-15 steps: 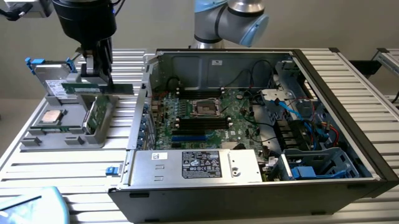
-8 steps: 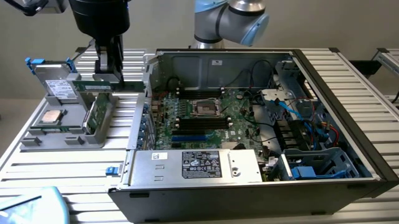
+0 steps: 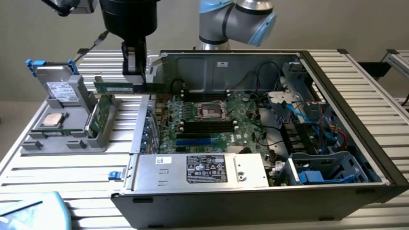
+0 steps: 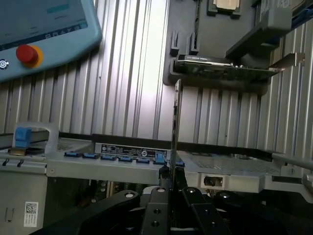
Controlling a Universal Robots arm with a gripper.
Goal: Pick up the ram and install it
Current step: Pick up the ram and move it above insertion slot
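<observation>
Gripper: black two-finger gripper [image 3: 135,76], clamped on the ram's upper edge.
Ram: slim dark green memory stick [image 3: 112,87], held level directly beneath the gripper, in the air.
Case: open grey-walled computer tower [image 3: 211,72] with green motherboard [image 3: 236,115], below the gripper, toward the exterior view's right.
Holder: grey plastic tray [image 3: 45,142], below the gripper, toward the exterior view's left.
Table: slatted aluminium table [image 3: 64,172], underneath.

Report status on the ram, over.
Gripper shut on the ram. Ram held level in the air, between the grey tray and the open case, not yet in a slot. Nearest obstacle: case wall, close by its end.
</observation>
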